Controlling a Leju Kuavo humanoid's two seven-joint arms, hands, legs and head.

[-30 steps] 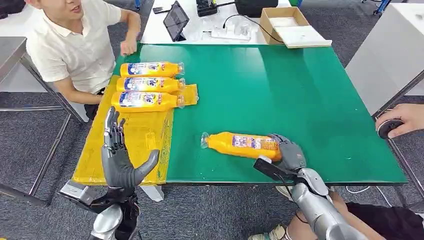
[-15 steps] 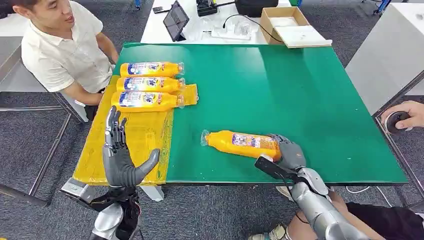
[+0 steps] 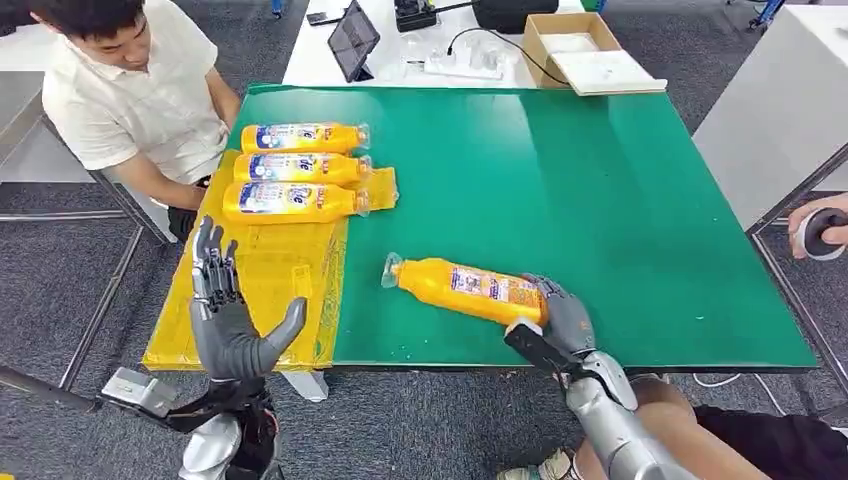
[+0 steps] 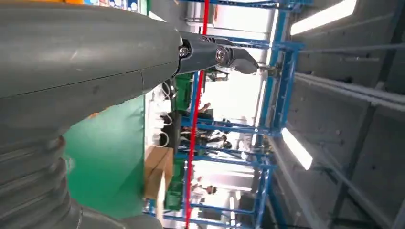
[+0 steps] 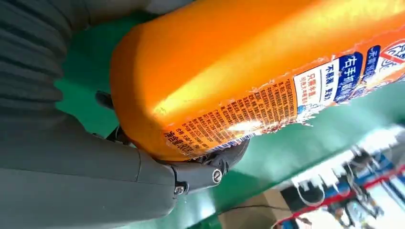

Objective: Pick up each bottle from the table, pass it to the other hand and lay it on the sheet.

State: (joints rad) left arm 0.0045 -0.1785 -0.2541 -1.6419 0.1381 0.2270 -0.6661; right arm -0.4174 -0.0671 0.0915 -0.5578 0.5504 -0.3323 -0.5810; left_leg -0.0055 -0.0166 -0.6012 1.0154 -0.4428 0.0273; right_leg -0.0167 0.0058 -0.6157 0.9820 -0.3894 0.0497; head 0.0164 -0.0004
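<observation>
An orange bottle (image 3: 463, 288) lies on its side near the front edge of the green counter (image 3: 600, 180), its clear cap end pointing toward the yellow sheet (image 3: 270, 275). The right robot hand (image 3: 562, 315) grips the bottle's base end, fingers wrapped around it; in the right wrist view the thumb and dark fingers clasp the orange body (image 5: 229, 71) just below its printed label, with green surface behind. Whether the bottle touches the counter or is just clear of it cannot be told.

The left robot hand (image 3: 228, 315) is raised over the front part of the sheet, pointing upward, fingers spread apart and holding nothing. Three more orange bottles (image 3: 298, 168) lie side by side at the far end of the sheet, caps pointing toward the counter's middle.

The sheet covers the left end of the counter and hangs slightly over its edge. A person in a pale shirt (image 3: 130, 100) sits beyond the left corner. Behind the counter stands a white table (image 3: 330, 60) with a tablet (image 3: 352, 38), cables and an open cardboard box (image 3: 580, 50). Another person's hand (image 3: 822, 228) holds a roll of tape at the right edge. Grey carpet (image 3: 60, 290) covers the floor.
</observation>
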